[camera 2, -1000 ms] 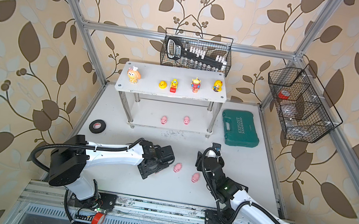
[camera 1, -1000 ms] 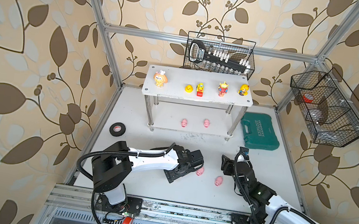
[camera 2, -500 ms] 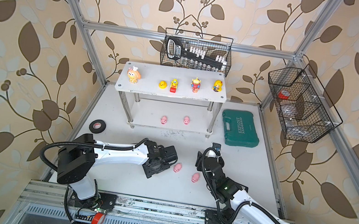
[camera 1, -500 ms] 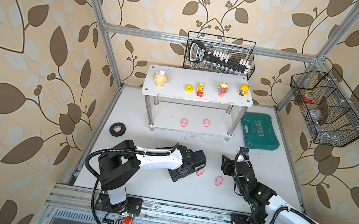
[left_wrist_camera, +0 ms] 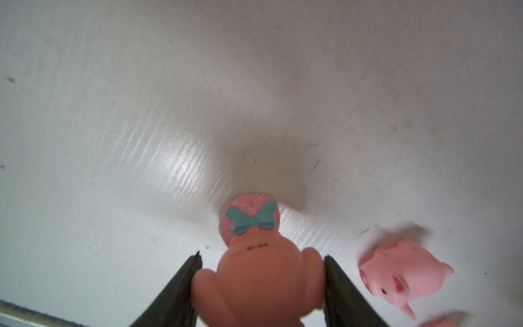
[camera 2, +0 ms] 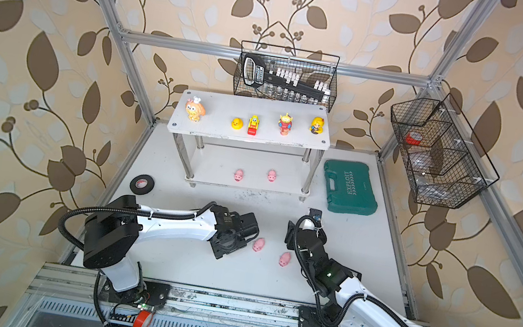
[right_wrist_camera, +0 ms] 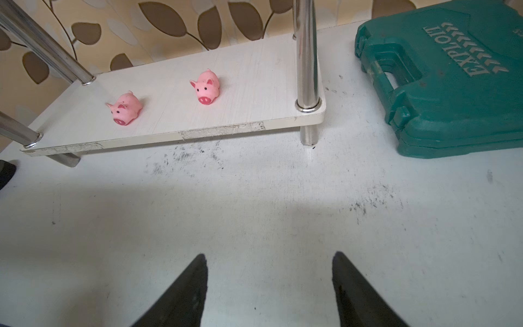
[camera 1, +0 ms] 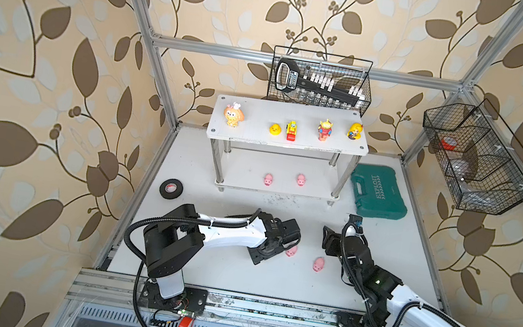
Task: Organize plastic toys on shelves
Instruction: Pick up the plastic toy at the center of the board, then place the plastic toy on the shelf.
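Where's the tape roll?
In both top views the tape roll lies near the table's left edge, just left of the rack.

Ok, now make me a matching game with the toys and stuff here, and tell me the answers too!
Things:
1. yellow duck
2. pink toy with the blue bow
3. green case
4. right gripper

Places or states:
A. open, holding nothing
B. on the table, beside the rack
C. on the rack's top board
D. between the fingers of the left gripper

Pairs: 1-C, 2-D, 3-B, 4-A.
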Robot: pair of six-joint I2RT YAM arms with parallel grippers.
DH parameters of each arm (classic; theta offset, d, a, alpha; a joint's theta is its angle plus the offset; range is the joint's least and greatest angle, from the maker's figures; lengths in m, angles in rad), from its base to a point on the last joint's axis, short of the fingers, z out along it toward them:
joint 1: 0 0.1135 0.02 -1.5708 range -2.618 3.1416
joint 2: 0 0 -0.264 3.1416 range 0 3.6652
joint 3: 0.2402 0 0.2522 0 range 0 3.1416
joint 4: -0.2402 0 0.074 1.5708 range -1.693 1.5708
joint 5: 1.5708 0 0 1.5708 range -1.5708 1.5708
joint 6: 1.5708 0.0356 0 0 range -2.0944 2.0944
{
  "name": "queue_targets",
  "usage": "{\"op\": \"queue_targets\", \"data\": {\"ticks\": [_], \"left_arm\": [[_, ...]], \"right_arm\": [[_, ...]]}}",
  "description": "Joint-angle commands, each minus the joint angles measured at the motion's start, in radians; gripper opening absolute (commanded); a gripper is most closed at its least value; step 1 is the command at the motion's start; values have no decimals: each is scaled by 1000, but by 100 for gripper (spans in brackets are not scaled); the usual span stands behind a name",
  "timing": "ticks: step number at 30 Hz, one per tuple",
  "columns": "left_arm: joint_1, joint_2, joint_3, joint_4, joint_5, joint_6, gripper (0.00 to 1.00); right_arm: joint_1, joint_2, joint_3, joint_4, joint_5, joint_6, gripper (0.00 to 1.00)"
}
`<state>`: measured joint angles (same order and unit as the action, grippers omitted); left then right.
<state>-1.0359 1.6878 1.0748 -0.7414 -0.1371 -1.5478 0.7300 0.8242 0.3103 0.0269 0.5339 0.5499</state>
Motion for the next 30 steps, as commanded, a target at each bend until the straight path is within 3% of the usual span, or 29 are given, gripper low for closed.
{"op": "queue_targets", "data": {"ticks": [1, 8, 14, 19, 23, 26, 30], "left_arm": [[-10, -84, -24, -3, -38, 88, 49], [102, -299, -100, 107, 22, 457, 49], [323, -417, -89, 101, 137, 764, 49], [509, -314, 77, 31, 219, 1015, 48], [642, -181, 207, 1, 306, 1099, 44], [704, -128, 246, 43, 382, 1135, 45], [726, -62, 297, 50, 401, 1177, 44]], "right_arm": [[-3, -13, -16, 4, -2, -5, 68], [-2, -17, -16, 2, 1, -4, 68], [-3, -16, -16, 1, 2, -4, 68], [-2, -10, -14, 2, 0, -2, 68], [-3, -6, -12, 0, -2, -4, 68], [-2, -9, -12, 1, -2, -4, 68], [-3, -10, -12, 1, -1, -5, 68]]}}
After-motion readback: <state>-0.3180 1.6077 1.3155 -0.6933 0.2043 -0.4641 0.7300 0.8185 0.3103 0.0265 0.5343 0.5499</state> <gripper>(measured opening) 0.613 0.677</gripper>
